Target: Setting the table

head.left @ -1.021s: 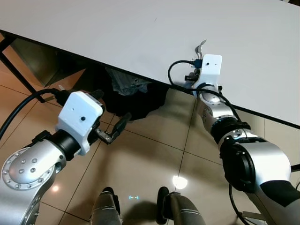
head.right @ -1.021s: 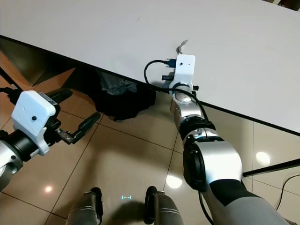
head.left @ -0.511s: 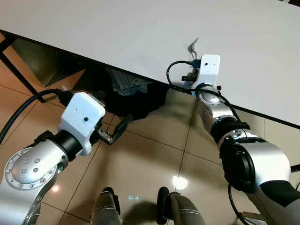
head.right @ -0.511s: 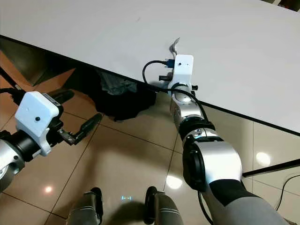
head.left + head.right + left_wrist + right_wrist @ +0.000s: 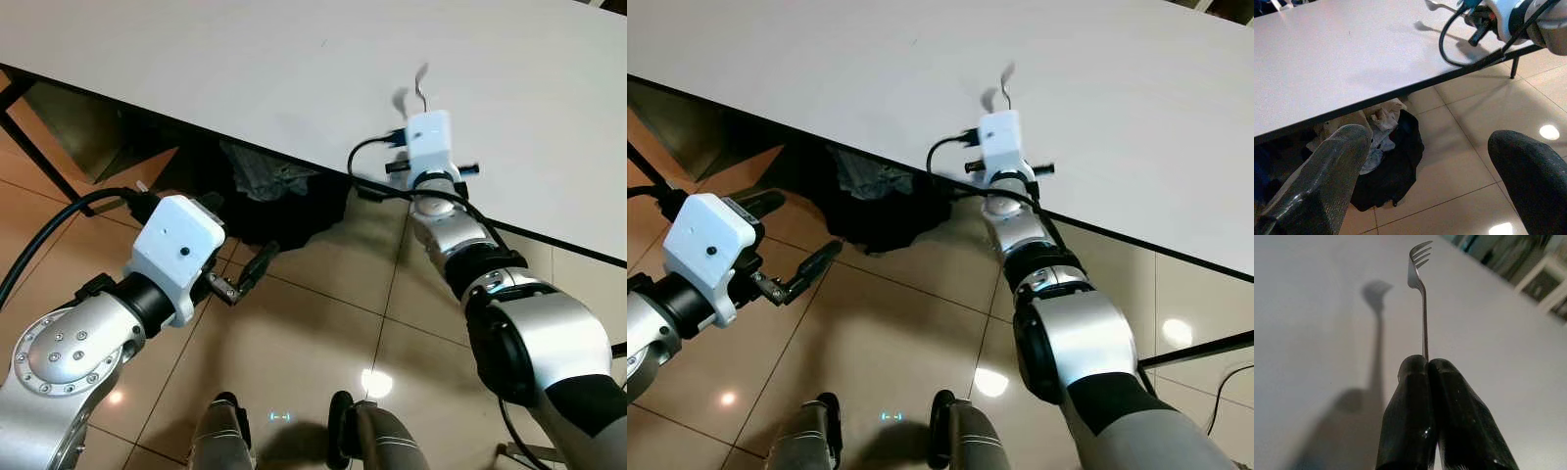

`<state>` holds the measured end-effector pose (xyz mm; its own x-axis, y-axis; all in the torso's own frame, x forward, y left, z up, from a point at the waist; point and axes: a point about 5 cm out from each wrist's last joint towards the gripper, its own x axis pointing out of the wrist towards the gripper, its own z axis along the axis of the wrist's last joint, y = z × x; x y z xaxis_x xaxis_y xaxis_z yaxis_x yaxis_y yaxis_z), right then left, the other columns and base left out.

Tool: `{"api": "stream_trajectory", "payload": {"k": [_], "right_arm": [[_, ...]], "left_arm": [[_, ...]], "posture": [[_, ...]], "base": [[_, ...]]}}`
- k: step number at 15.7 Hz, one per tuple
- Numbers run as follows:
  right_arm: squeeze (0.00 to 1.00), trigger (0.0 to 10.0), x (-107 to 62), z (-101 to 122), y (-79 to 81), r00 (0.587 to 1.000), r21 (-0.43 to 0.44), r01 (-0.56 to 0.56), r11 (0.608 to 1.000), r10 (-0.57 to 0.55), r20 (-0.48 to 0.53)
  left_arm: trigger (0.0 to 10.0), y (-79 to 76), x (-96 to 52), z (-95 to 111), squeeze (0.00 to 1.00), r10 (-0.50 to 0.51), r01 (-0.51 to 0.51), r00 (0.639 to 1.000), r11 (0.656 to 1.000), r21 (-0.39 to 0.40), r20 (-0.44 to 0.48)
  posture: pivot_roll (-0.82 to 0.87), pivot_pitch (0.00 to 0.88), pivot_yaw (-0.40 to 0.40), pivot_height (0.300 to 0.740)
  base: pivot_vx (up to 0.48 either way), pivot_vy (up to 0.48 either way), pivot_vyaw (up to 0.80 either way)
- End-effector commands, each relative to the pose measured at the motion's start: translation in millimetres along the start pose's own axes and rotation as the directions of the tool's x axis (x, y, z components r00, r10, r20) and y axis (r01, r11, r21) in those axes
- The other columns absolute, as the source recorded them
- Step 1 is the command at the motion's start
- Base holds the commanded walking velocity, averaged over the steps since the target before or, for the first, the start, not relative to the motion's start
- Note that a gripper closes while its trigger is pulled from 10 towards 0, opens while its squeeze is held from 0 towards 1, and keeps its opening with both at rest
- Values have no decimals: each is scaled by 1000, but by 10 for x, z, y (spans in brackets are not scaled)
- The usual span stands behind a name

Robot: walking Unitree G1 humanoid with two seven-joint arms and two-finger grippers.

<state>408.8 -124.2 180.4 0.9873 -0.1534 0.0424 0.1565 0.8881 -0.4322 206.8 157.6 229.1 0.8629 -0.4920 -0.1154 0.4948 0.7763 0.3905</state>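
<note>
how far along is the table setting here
Early. Nothing is laid on the white table yet. In hand: the right gripper is shut on a fork, held above the tabletop near its front edge. The left gripper is open, over the floor at about tabletop height. Left: putting the fork down.

fork (image 5: 1421,293): shiny metal | table (image 5: 245,69): matt white | floor (image 5: 313,333): glossy tile

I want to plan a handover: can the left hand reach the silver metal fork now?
Probably not as it stands. The left hand hangs open in front of the white table edge, over the floor, while the silver metal fork is held by the right hand above the tabletop, well away.
</note>
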Motion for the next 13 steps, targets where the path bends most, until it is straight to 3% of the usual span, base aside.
{"api": "stream_trajectory", "payload": {"k": [1,4,6,9,10,11,13], "right_arm": [[0,0,-13,-3,46,1000,-131,-6,991,7,9],[0,0,-45,-49,124,1000,-199,-26,980,22,-22],[0,2431,-76,-194,130,990,-129,-17,991,-2,-141],[0,3765,-82,-247,121,982,-123,-32,992,9,-188],[0,4863,-83,-263,115,980,-134,-39,990,12,-197],[0,10000,-84,-282,104,978,-157,-46,987,12,-209],[0,10000,-83,-299,90,974,-165,-49,985,11,-225]], "left_arm": [[10000,-36,0,-24,0,-18,18,1000,1000,-2,-17],[10000,-44,-7,-30,0,-23,23,999,1000,-5,-22],[10000,-53,-18,-36,0,-33,33,999,999,-7,-28],[10000,-60,-15,-38,0,-37,37,999,999,-8,-28],[10000,-63,-16,-40,0,-39,38,999,999,-8,-28],[10000,-68,-18,-44,0,-42,41,999,999,-8,-29],[10000,-79,-19,-45,0,-50,49,998,999,-9,-30]], "posture": [[211,269,-100,740],[212,270,-102,740],[216,270,-105,740],[212,268,-108,740],[212,267,-109,740],[211,266,-109,740],[210,267,-109,740]], "base": [[0,0,0],[0,0,0],[0,0,0],[0,0,0],[0,0,0],[0,0,0],[0,0,0]]}}
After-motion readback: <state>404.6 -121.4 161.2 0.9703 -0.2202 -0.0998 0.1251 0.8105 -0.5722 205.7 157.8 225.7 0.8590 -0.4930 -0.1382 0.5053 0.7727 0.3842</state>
